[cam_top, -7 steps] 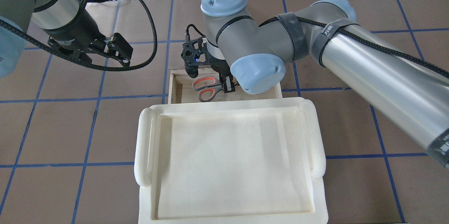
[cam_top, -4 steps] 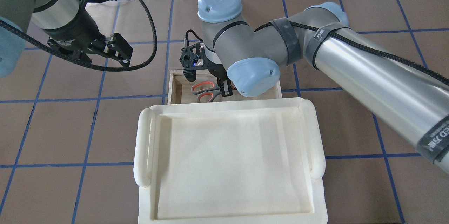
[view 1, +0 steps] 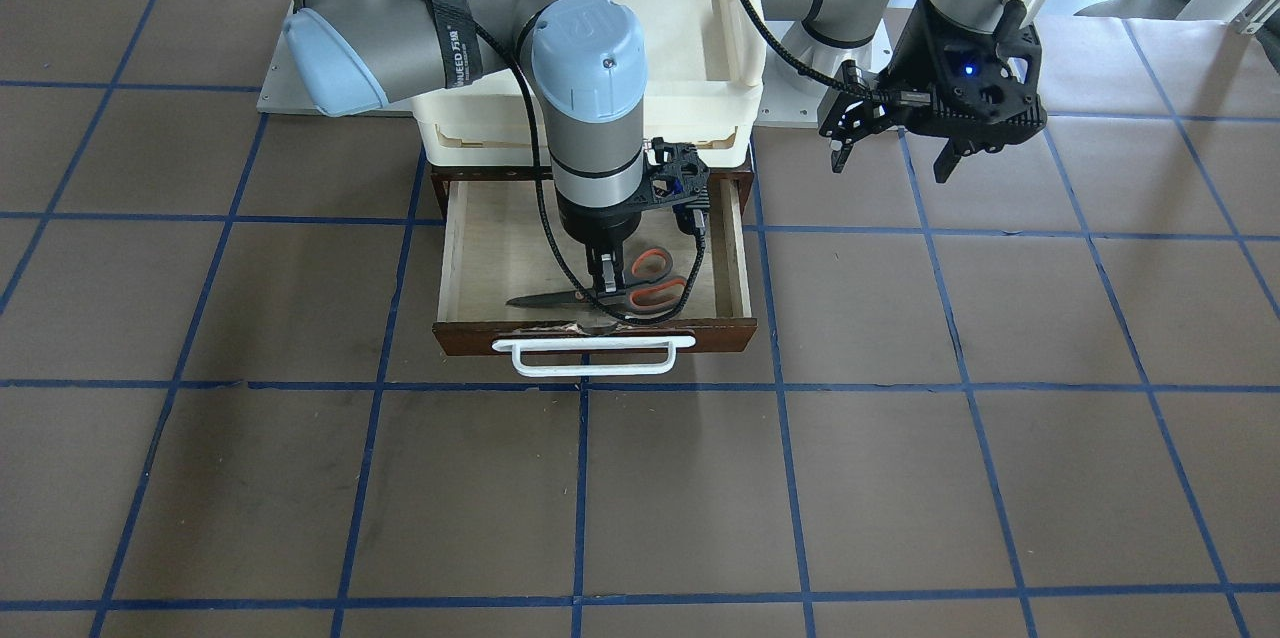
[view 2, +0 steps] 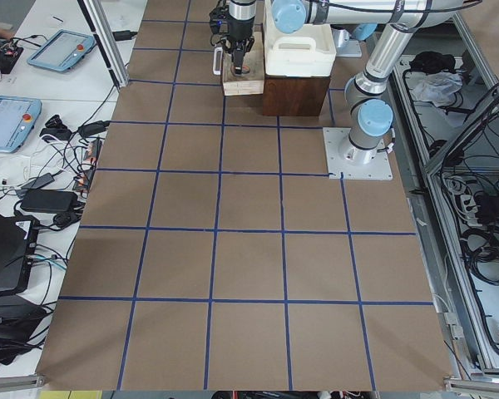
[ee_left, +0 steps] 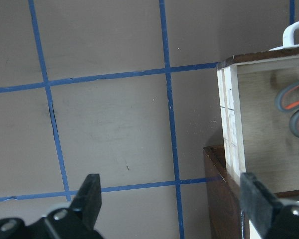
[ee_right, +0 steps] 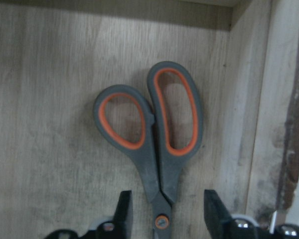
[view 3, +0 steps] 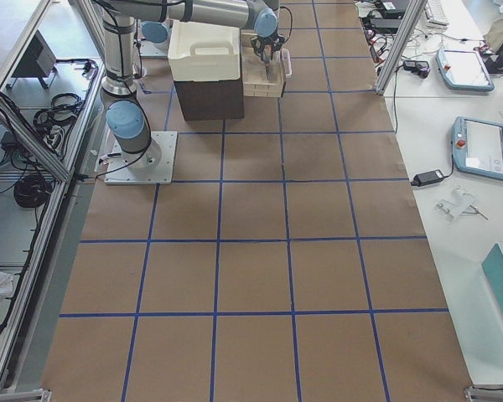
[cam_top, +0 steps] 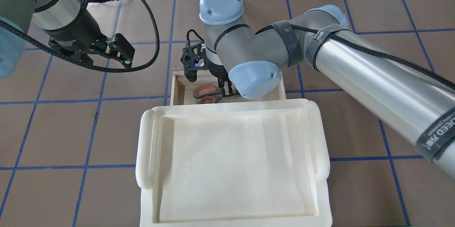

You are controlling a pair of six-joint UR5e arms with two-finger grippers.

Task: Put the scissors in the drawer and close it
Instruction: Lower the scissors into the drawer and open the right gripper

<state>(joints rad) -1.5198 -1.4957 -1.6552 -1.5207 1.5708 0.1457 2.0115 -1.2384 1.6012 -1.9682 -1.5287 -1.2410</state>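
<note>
Across the front view: table [view 1: 900,418]. Upper centre of it: drawer [view 1: 480,248] pulled out, white bar handle [view 1: 592,355] toward the bottom edge. Upper right: left hand [view 1: 890,158] hanging empty, fingers wide apart. Inside the drawer: right hand [ee_right: 166,199] spread, a finger either side of the pivot, apparently not touching. Scissors [ee_right: 152,174] flat on the plywood floor near the front wall. Placing looks done; left to do: lifting clear, pushing the drawer shut.

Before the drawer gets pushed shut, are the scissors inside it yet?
In. The scissors lie flat on the plywood floor of the drawer; the right gripper stands open either side of their pivot.
</note>
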